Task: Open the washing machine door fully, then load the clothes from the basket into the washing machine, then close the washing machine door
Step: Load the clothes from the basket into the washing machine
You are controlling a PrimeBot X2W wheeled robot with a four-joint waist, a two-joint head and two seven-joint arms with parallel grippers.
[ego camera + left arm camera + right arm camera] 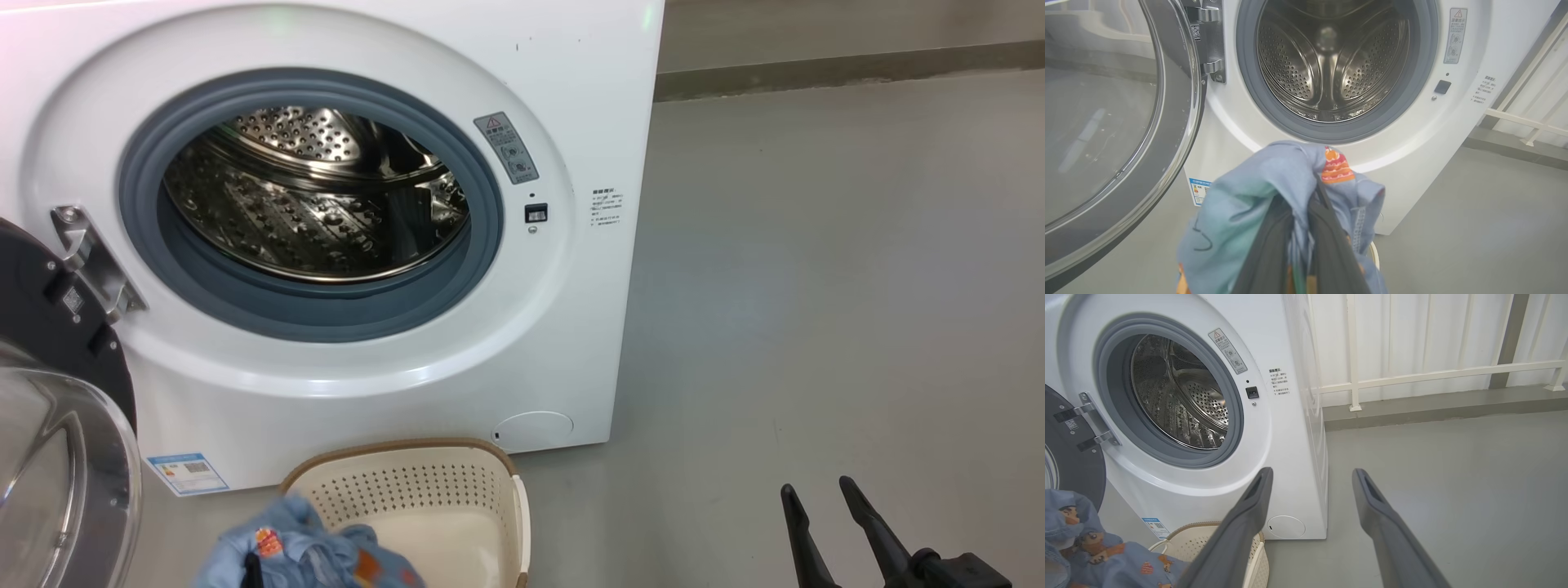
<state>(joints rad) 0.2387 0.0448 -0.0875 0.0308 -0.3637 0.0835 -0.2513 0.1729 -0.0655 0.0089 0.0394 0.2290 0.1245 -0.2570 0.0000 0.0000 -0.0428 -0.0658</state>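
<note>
The white washing machine (571,106) stands with its steel drum (314,196) bare inside the grey ring. Its black washing machine door (57,425) hangs swung out on the left hinge (90,261). My left gripper (1306,204) is shut on a bunch of light blue clothes (1257,196), held below the drum opening (1331,61). The same clothes (310,555) show over the cream basket (457,506) at the machine's foot. My right gripper (816,490) stands open above the bare floor to the right, nothing between its fingers (1241,522).
Grey floor (816,286) stretches to the right of the machine. A white railing (1433,373) on a low kerb runs behind it. The open door (1106,122) takes up the space left of the drum.
</note>
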